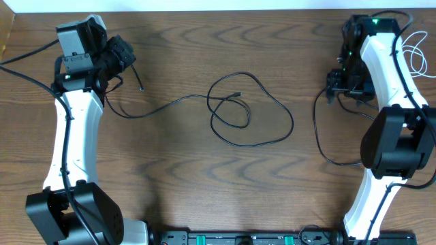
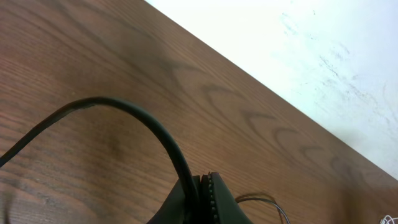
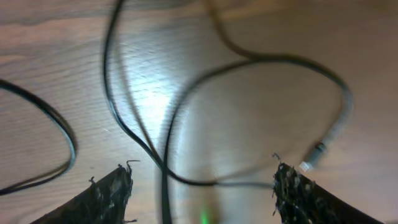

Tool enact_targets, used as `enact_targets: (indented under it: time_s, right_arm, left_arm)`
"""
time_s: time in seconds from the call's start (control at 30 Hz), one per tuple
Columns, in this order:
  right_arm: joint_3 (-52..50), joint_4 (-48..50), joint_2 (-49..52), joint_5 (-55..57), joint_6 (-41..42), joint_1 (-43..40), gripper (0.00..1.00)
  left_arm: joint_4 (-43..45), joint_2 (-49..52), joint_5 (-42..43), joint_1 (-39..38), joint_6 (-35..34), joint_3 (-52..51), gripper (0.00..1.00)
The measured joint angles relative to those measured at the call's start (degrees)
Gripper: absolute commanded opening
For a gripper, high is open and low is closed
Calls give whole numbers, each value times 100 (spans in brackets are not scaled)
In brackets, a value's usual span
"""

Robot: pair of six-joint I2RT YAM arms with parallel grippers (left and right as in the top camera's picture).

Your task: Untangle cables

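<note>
The black cable (image 1: 228, 101) is lying in loose, overlapping loops at the middle of the table (image 1: 177, 177). From there one strand is running left toward the left gripper (image 1: 129, 58). A short tail with a small plug is hanging just beyond that gripper.

The left arm is reaching up along the left side of the table, its wrist turned inward. In the left wrist view its fingers (image 2: 211, 199) are pressed together on the black cable (image 2: 149, 121). The cable is arching up out of them and sweeping away to the left above the wood.

The white cable (image 1: 417, 53) is sitting in small coils at the far right edge, well apart from the black loops and just behind the right arm.

The right arm is stretching up the right side and folding back, so the right gripper (image 1: 334, 85) is pointing down at the table. Its fingers (image 3: 112, 190) are standing wide apart with nothing clamped between them.

Below the right gripper (image 3: 202, 180), a second black cord (image 3: 118, 118) is curving across the wood, blurred. It is ending in a small silver-tipped plug (image 3: 316, 154) near the right finger. In the overhead view this cord (image 1: 317, 129) is trailing down the table beside the right arm.
</note>
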Motion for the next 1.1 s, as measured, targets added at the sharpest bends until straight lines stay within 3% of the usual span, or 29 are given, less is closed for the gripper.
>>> enact_targets:
  time_s: [0.37, 0.7, 0.97, 1.07, 1.1]
  right_arm:
    - [-1405, 1556, 0, -1447, -1220, 9, 68]
    - [-1869, 2059, 0, -1364, -1340, 396, 56]
    - [-1956, 2212, 0, -247, -216, 448, 28]
    - [-2076, 2398, -4, -271, 35, 496, 4]
    - [-2105, 2448, -24, -282, 96, 531, 1]
  left_arm:
    - [0, 0, -17, 0, 2, 0, 8]
    - [0, 0, -20, 0, 2, 0, 8]
    - [0, 0, -20, 0, 2, 0, 8]
    - [0, 0, -24, 0, 2, 0, 8]
    - [-2, 0, -48, 0, 2, 0, 8]
